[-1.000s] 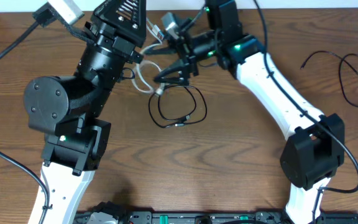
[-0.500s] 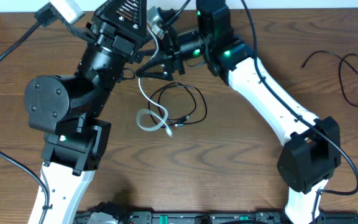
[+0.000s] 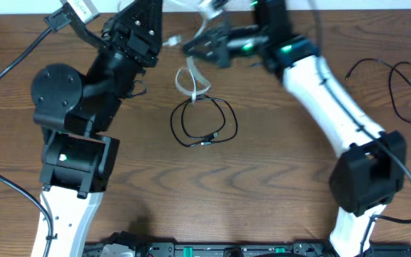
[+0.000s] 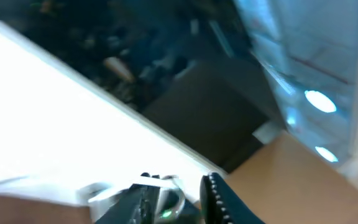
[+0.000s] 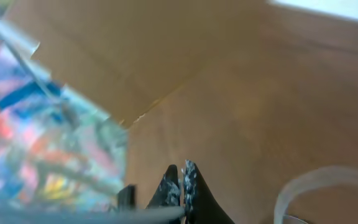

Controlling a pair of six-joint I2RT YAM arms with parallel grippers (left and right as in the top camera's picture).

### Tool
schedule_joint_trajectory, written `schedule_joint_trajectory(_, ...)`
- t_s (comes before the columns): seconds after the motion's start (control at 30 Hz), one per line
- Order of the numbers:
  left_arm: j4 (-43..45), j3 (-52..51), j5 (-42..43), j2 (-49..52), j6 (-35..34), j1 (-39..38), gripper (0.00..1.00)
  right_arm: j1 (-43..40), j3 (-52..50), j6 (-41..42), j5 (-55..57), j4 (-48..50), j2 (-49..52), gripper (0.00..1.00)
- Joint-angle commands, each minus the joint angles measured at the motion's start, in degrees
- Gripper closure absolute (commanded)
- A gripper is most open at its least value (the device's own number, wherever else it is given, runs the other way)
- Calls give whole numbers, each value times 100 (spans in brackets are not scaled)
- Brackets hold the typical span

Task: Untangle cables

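The black cable point(image 3: 205, 123) lies in a loose loop on the brown table point(image 3: 262, 185). The white cable point(image 3: 193, 80) hangs in a small loop just behind it, touching its far edge. It runs up to my right gripper point(image 3: 191, 47), which is shut on it. In the right wrist view the gripper point(image 5: 180, 167) is pressed together, a pale cord point(image 5: 104, 216) leaves it to the left, and a white loop point(image 5: 319, 179) curves at lower right. My left gripper point(image 3: 160, 36) is near the table's back edge. Its jaws point(image 4: 178, 177) stand apart, with a white cable point(image 4: 166, 182) end seen across the gap.
More thin black cables point(image 3: 398, 86) lie at the far right of the table. A thick black wire point(image 3: 13, 53) runs from a white box point(image 3: 80, 8) at the back left. Both arms crowd the back middle, close together.
The right gripper has closed on the white cable and drawn it back, off the black loop's left side. The left gripper's jaws have parted. The black loop has stayed put.
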Motion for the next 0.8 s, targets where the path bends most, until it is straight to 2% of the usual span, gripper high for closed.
schedule_joint_trajectory(0.0,-203,105,-33,-28,-39,155,56,-800,79,238,229,-221,-627,99)
schedule_joint_trajectory(0.1,-476,105,-33,7,-37,186,39,-1580,83,420,474,-560,-1032,99)
schedule_joint_trajectory(0.2,-774,105,-33,61,-35,186,32,-2385,85,527,721,-898,-1375,99)
schedule_joint_trajectory(0.33,-1191,105,-33,188,450,186,29,-3558,87,514,1128,-1456,-1657,99)
schedule_joint_trajectory(0.57,-2203,105,-33,505,1818,186,29,-5344,120,553,1429,-1600,-1668,99)
schedule_joint_trajectory(0.77,-2857,105,-33,828,2013,186,29,-6199,125,295,2343,-1803,-1668,99)
